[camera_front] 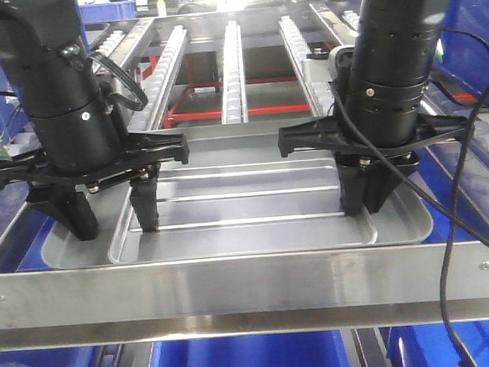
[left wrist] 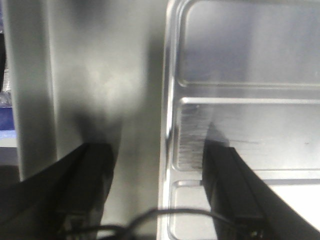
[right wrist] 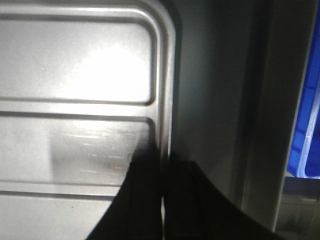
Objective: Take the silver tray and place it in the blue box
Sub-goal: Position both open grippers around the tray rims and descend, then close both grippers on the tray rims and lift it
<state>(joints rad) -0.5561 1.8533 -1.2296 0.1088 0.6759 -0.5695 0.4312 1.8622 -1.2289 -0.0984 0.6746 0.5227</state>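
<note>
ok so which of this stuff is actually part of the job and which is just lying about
Job: silver tray; left gripper, open astride its left rim; right gripper, shut on its right rim; blue box, probably the blue beside the tray's corner.
Lying about: roller rails; steel rack bar; red frame; blue crate at far right; black cable.

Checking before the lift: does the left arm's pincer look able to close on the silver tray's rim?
Probably yes: the left pincer is open, straddling the rim of the silver tray, nothing blocking.

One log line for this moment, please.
left pincer: open, straddling silver tray left rim | right pincer: shut on silver tray right rim
</note>
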